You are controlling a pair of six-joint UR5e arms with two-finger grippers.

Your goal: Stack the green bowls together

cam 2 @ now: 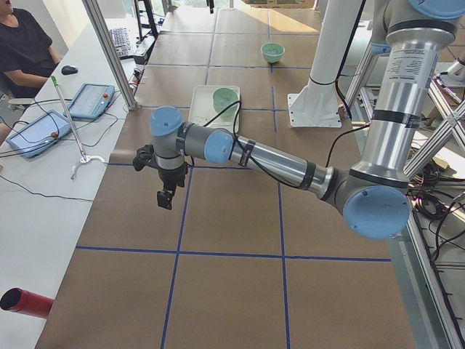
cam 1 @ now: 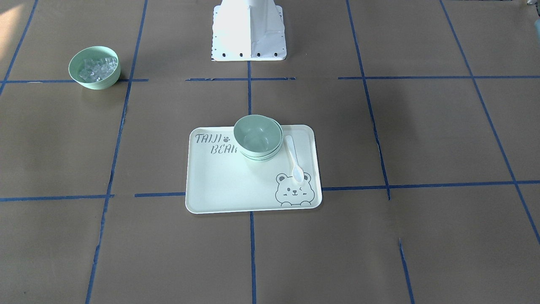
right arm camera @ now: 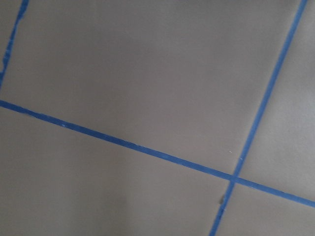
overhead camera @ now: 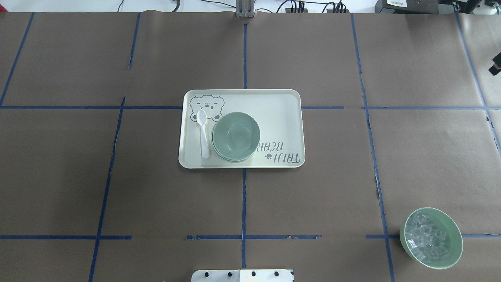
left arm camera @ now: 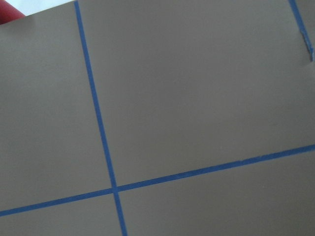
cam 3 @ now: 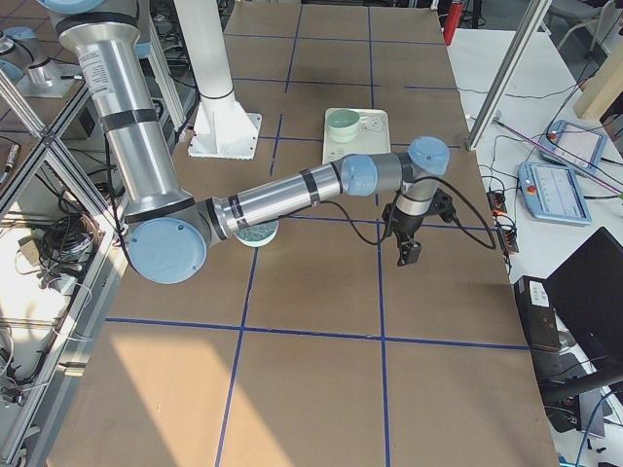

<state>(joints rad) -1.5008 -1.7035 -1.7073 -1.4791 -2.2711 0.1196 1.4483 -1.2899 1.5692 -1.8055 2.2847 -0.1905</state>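
Note:
The green bowls (cam 1: 257,135) sit nested in one stack on the pale bear-print tray (cam 1: 228,185), near its robot-side edge. The stack also shows in the overhead view (overhead camera: 236,135). The bowls' rims show one below another. My left gripper (cam 2: 166,198) hangs over bare table far from the tray, toward the table's left end. My right gripper (cam 3: 407,253) hangs over bare table toward the right end. Both show only in the side views, and they are open. Both wrist views show mostly brown paper and blue tape.
A white spoon (cam 1: 294,158) lies on the tray beside the stack. A green bowl of clear cubes (overhead camera: 430,238) stands near the robot's right. The robot's base (cam 1: 249,33) is behind the tray. An operator (cam 2: 25,43) sits at a side desk.

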